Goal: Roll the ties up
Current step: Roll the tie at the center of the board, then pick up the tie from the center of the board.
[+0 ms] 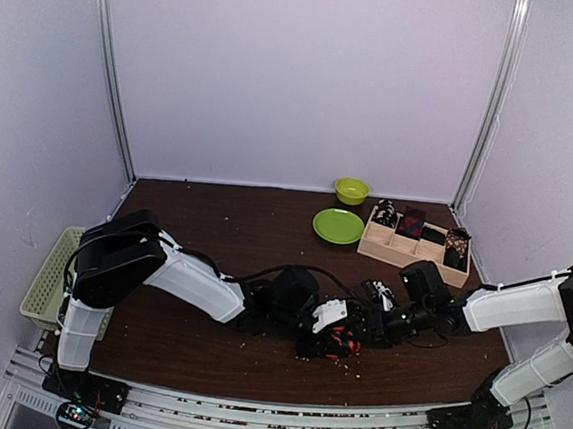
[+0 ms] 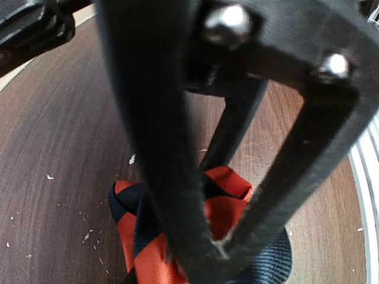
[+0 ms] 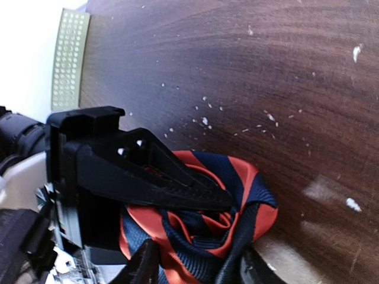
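Orange stripy tie point(image 3: 237, 207) is soft and floppy, so my left pincer point(image 2: 216, 245) pinches the roll's middle, but I can't tell if my right pincer point(image 3: 189, 266) squeezes.

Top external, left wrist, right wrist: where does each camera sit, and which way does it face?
Top external: above and behind the bases, facing forward and down on the table; left arm and right arm meet at the striped tie.
Left wrist: on the left arm, facing down along its own fingers onto the tie.
Right wrist: on the right arm, facing low across the table toward the basket; its own fingertips show.
Shared: the tie, in all three.
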Available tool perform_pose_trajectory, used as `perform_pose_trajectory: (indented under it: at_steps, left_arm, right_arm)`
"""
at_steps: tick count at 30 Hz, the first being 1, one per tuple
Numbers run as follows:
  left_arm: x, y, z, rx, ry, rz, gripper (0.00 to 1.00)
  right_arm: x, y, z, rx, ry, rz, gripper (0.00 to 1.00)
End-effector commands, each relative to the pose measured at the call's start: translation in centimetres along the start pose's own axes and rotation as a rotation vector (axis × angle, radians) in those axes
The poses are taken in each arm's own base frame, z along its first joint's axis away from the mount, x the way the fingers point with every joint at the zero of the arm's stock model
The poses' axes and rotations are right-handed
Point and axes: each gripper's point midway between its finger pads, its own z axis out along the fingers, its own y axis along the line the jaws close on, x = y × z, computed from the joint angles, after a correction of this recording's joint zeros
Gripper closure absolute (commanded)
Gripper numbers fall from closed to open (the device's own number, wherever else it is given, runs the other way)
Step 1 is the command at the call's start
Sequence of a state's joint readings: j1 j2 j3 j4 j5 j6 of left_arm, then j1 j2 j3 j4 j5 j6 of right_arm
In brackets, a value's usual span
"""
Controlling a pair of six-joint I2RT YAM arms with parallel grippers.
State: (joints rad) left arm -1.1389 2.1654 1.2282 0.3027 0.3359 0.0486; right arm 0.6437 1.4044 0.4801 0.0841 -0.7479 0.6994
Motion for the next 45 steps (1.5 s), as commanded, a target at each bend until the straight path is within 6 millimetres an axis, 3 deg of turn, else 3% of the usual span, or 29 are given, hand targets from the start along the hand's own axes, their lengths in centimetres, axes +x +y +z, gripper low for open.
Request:
perform_pose_trajectory:
  at_steps: [1,6,10,12,14,17,30,33,36,40,45]
  left_arm:
    - [5.8,-0.1,0.6,-0.004,0.178,-0.038,0.68]
    - [5.6,-0.1,0.4,-0.009,0.170,-0.034,0.59]
    - [4.4,0.3,-0.9,-0.038,0.118,-0.012,0.37]
    - [2.7,0.4,-1.9,-0.052,0.041,0.004,0.27]
    - [2.3,0.4,-2.7,-0.062,-0.017,0.009,0.20]
    - [1.4,0.1,-3.2,-0.063,-0.107,0.013,0.17]
    - [-1.6,-0.2,-1.6,-0.025,-0.272,-0.020,0.25]
    - [-1.5,-0.1,-1.0,-0.022,-0.260,-0.026,0.32]
    - [-0.5,-0.2,-0.6,-0.021,-0.222,-0.024,0.47]
    - [1.5,-0.6,-0.1,-0.024,-0.138,-0.004,0.63]
    - [3.3,-1.1,0.2,-0.023,-0.066,0.007,0.71]
  right_arm:
    - [-0.1,-0.1,-0.2,0.049,-0.004,-0.036,0.66]
    - [-0.1,-1.0,0.1,0.081,-0.002,-0.018,0.98]
    - [0.2,-1.4,0.2,0.084,-0.002,-0.008,1.00]
    - [0.4,-1.6,0.2,0.083,-0.001,-0.003,1.00]
    - [0.5,-1.7,0.1,0.075,-0.004,0.001,1.00]
    - [0.8,-2.4,0.1,0.075,-0.009,0.006,1.00]
    - [1.0,-2.5,0.0,0.036,-0.022,0.008,1.00]
    - [1.0,-2.4,-0.1,0.031,-0.025,0.009,1.00]
    - [0.8,-2.0,-0.2,0.021,-0.025,0.008,1.00]
    - [0.4,-0.8,-0.4,-0.023,-0.032,0.014,0.80]
    - [-0.3,1.0,-0.7,-0.101,-0.049,0.035,0.55]
